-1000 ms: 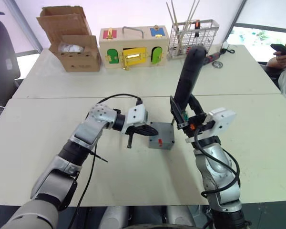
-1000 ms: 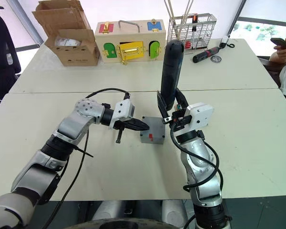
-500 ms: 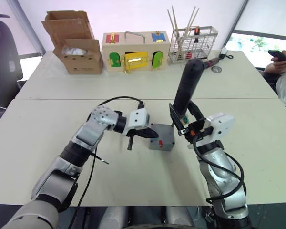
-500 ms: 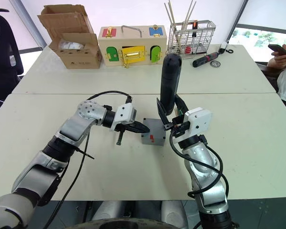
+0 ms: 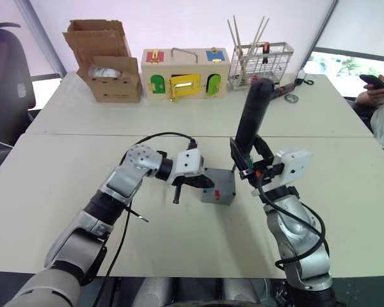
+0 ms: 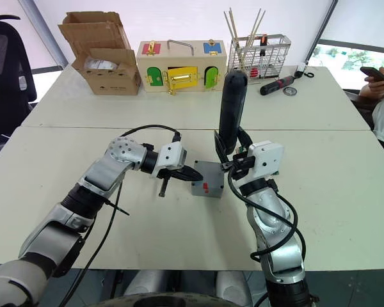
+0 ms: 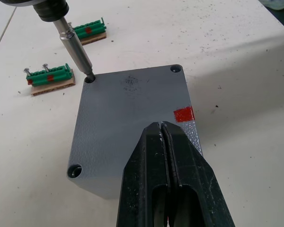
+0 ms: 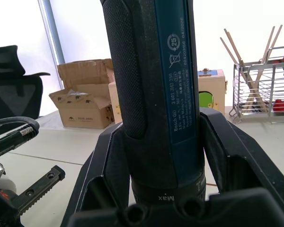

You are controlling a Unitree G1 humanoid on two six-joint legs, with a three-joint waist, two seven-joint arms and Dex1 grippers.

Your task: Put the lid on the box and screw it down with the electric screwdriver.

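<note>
Lid (image 7: 128,118) on box (image 6: 207,188) under closed left gripper (image 7: 164,130) | right gripper (image 6: 233,160) clamps electric screwdriver (image 6: 231,109)

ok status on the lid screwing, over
Left gripper shut, pressing down on the lid, which sits on the box. Right gripper shut on the electric screwdriver, bit in a corner screw hole. Nothing in the way.
</note>
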